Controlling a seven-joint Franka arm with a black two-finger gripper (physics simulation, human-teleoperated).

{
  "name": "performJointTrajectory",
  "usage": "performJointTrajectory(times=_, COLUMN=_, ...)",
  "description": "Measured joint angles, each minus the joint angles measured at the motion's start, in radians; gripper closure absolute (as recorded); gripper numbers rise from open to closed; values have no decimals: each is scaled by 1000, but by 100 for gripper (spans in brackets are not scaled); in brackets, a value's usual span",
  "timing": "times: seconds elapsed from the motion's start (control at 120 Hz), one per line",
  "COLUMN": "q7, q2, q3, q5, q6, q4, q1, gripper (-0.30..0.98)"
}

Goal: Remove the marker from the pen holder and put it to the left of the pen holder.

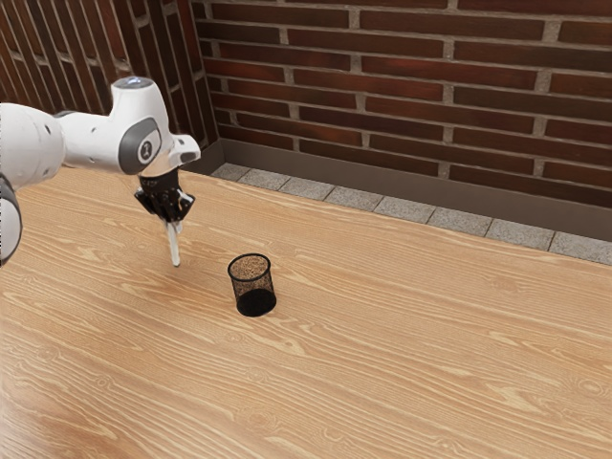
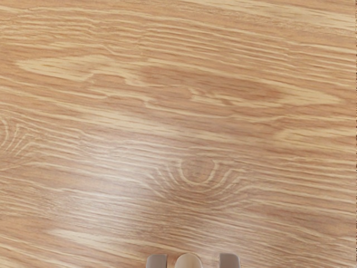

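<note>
Near the arm's end in the exterior view, my gripper (image 1: 173,218) points down with its fingers closed around the pale marker (image 1: 175,249). The marker hangs below the fingertips, almost upright and slightly tilted; whether its lower end touches the table cannot be told. The black mesh pen holder (image 1: 253,284) stands upright, a short way off toward the exterior view's right, apart from the marker. At the wrist view's lower edge, the rounded marker end (image 2: 188,262) lies between the two grey fingertips of my gripper (image 2: 193,261).
The wooden table (image 1: 382,344) extends around the holder and beneath my hand. Beyond its far edge are a strip of grey paving (image 1: 378,206) and a brick wall (image 1: 411,86).
</note>
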Motion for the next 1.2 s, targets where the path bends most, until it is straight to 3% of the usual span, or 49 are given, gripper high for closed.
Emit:
performJointTrajectory(times=0.408, q7=32, q2=78, q3=-16, q5=-3, q6=3, q4=51, q1=4, gripper=77)
performJointTrajectory(times=0.592, q7=60, q2=54, q3=-32, q5=-28, q6=2, q4=50, q1=4, gripper=38)
performJointTrajectory(times=0.642, q7=69, q2=2, q3=-32, q5=-31, q6=1, q4=32, q1=0, gripper=30)
performJointTrajectory(times=0.775, q7=90, q2=-337, q3=-29, q5=-34, q6=-4, q4=-194, q1=-31, gripper=16)
performJointTrajectory(times=0.883, q7=103, q2=-588, q3=-10, q5=-28, q6=-175, q4=-172, q1=-130, gripper=10)
performJointTrajectory(times=0.975, q7=112, q2=-645, q3=44, q5=-5, q6=-318, q4=-135, q1=-152, gripper=6)
performJointTrajectory(times=1.2, q7=85, q2=-679, q3=18, q5=54, q6=-489, q4=-136, q1=-195, gripper=2)
